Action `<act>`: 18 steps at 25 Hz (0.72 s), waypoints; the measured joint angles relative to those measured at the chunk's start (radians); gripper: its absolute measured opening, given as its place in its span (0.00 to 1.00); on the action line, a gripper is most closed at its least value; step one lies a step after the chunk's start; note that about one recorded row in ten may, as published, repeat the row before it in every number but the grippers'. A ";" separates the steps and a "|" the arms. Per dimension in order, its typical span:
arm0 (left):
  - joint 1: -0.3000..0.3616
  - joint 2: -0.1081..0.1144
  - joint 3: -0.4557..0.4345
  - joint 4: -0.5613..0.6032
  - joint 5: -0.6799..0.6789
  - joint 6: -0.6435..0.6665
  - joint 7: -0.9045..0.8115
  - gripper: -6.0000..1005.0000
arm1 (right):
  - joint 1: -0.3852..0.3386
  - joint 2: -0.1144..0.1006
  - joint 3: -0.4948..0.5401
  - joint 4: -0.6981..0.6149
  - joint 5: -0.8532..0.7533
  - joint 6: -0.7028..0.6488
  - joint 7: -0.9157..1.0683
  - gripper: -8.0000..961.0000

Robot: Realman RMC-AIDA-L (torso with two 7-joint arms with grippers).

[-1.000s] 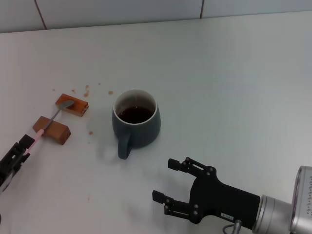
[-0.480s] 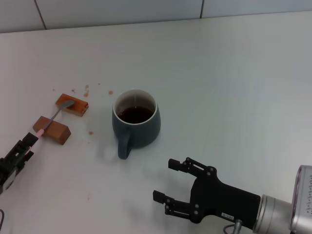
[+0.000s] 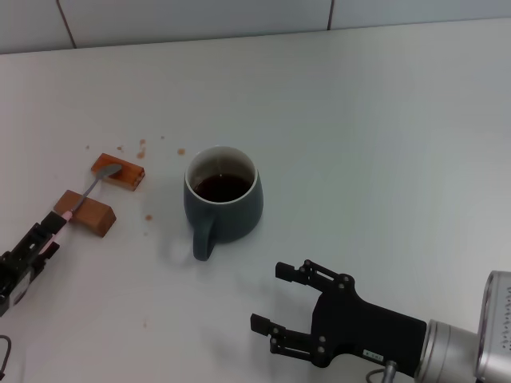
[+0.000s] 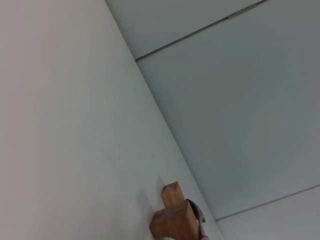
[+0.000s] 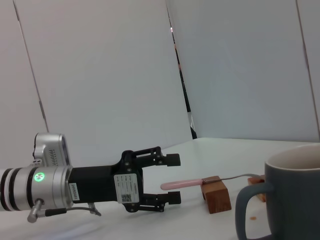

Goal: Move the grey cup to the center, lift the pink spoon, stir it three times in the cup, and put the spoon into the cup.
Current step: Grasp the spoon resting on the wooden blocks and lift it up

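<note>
The grey cup [image 3: 223, 199] stands upright mid-table with dark liquid inside and its handle toward me; it also shows in the right wrist view [image 5: 287, 197]. The pink spoon [image 3: 89, 191] lies across two brown blocks, with its silver bowl on the far block and its pink handle end [image 5: 182, 184] pointing at my left gripper. My left gripper [image 3: 49, 229] is low at the left, open, with the handle end level with its fingertips [image 5: 169, 159]; I cannot tell whether it touches. My right gripper [image 3: 268, 295] is open and empty, in front of the cup.
Two brown blocks [image 3: 86, 211] [image 3: 120, 171] carry the spoon left of the cup. Small brown crumbs [image 3: 142, 148] lie beyond them. A tiled wall [image 3: 239, 16] bounds the far table edge. The near block [image 4: 175, 222] shows in the left wrist view.
My left gripper has shifted slightly forward toward the blocks along the spoon's handle. The spoon, cup and right gripper have not moved.
</note>
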 joint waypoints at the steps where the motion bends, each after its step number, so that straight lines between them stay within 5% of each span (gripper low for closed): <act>1: -0.003 0.000 0.001 0.000 0.000 0.000 -0.001 0.84 | 0.001 0.000 0.000 0.000 0.000 0.000 0.000 0.86; 18: -0.022 0.000 0.014 -0.002 -0.001 -0.021 -0.021 0.84 | 0.002 0.002 -0.001 -0.002 0.000 0.009 0.002 0.86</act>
